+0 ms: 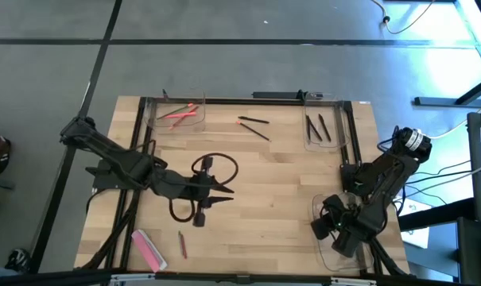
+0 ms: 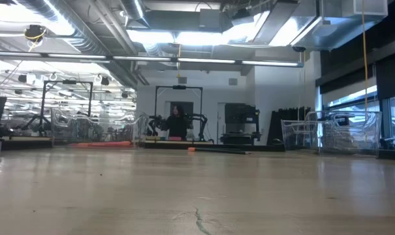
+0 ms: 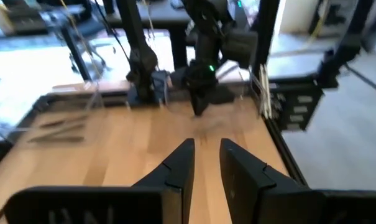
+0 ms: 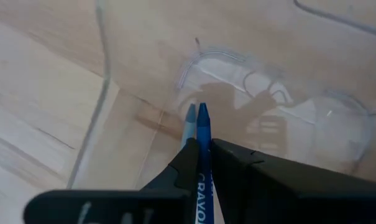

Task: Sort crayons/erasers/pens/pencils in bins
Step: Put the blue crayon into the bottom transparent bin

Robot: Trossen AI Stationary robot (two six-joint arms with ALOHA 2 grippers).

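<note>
My right gripper (image 1: 335,229) hovers over the clear bin (image 1: 335,242) at the table's near right. It is shut on a blue stick lettered as a crayon (image 4: 203,134). My left gripper (image 1: 224,196) is at mid-table, open and empty, with a narrow gap between its fingers (image 3: 206,149). Pink-red crayons (image 1: 180,114) lie in the far-left bin (image 1: 194,99). Black pens (image 1: 320,125) lie in the far-right bin (image 1: 335,143). Two dark sticks (image 1: 254,127), one orange-tipped, lie on the table at the far middle. A thin dark red pencil (image 1: 182,244) lies near the front left. My right gripper pinches the blue crayon's shaft (image 4: 204,158) between its two fingers. The crayon lies along the fingers. Its pointed tip (image 4: 202,115) sticks out past the fingertips, down into the clear bin. I cannot tell whether the tip touches the bin's floor.
A wide flat pink bar (image 1: 149,248) lies at the near left. A black cable loop (image 1: 216,168) lies by my left gripper. A black frame (image 1: 248,101) runs along the table's far and side edges. The wood between the two arms is bare.
</note>
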